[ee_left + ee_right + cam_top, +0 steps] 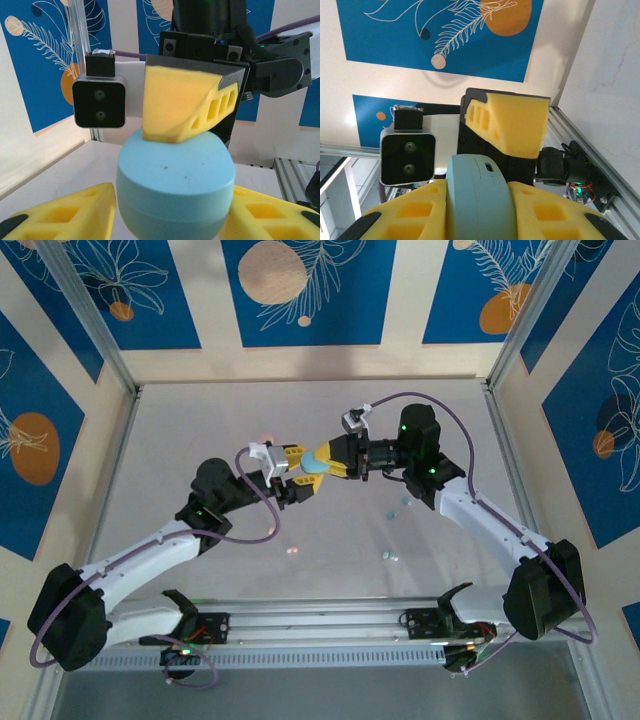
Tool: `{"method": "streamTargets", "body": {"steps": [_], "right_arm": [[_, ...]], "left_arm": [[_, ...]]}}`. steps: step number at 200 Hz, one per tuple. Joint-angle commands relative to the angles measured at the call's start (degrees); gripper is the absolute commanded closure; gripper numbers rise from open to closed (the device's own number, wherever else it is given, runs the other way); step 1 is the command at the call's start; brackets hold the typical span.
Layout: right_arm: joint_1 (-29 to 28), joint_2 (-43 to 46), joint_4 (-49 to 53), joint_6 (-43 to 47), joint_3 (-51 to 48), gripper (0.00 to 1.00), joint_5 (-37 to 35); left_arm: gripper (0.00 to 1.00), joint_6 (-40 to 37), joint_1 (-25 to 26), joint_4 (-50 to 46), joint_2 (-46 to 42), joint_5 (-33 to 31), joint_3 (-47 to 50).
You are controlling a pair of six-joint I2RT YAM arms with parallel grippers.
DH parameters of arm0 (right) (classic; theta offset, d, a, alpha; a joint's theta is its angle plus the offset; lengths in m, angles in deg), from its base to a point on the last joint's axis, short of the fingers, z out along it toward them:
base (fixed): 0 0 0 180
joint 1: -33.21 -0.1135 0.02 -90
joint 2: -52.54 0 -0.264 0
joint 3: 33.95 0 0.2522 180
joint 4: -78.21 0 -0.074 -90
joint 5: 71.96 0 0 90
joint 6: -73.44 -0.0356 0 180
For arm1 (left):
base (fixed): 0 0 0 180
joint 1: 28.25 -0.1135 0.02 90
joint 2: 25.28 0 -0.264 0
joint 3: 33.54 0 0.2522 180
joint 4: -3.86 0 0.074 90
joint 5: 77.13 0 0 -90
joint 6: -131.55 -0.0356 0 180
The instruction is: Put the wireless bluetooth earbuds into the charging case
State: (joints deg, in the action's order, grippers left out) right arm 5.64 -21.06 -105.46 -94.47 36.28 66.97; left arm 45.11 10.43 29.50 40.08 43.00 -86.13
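One pale-blue rounded charging case (315, 462); right end effector (326, 460) clamps it; left end effector (303, 472) grip unclear.

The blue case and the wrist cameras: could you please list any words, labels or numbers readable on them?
None can be read.
The pale blue case is plain apart from tiny dark specks.
The camera housing shows two lenses, no lettering.
The wall panels carry leaves and circles only.
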Motion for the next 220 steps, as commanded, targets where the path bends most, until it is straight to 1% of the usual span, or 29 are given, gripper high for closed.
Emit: {"method": "streamTargets", "body": {"steps": [1, 94, 151, 165, 186, 220], "right_arm": [[-0.6, 1.6, -5.0, -3.6, -1.2, 0.80, -0.4], [-0.6, 1.1, -5.8, -4.0, -2.1, 0.79, -1.4], [-0.5, 1.1, -7.3, -4.3, -2.6, 0.79, -1.6], [-0.4, 1.1, -8.6, -5.0, -2.9, 0.79, -1.6], [-0.4, 1.1, -9.8, -5.9, -2.9, 0.79, -1.6], [-0.4, 1.1, -10.1, -6.2, -3.1, 0.79, -1.6]], "left_arm": [[0.46, 1.2, 0.5, 3.4, 0.4, -0.5, -0.5], [0.47, 3.0, 0.5, 5.9, 0.4, -0.5, -0.3], [0.44, 4.3, 0.5, 7.0, 0.8, -0.4, -0.2], [0.46, 4.3, 0.5, 6.5, 1.0, 0.3, -0.5], [0.47, 4.0, 0.5, 5.5, 1.2, 0.5, -0.8], [0.44, 3.2, 0.5, 4.8, 1.2, 0.4, -0.9]]}}
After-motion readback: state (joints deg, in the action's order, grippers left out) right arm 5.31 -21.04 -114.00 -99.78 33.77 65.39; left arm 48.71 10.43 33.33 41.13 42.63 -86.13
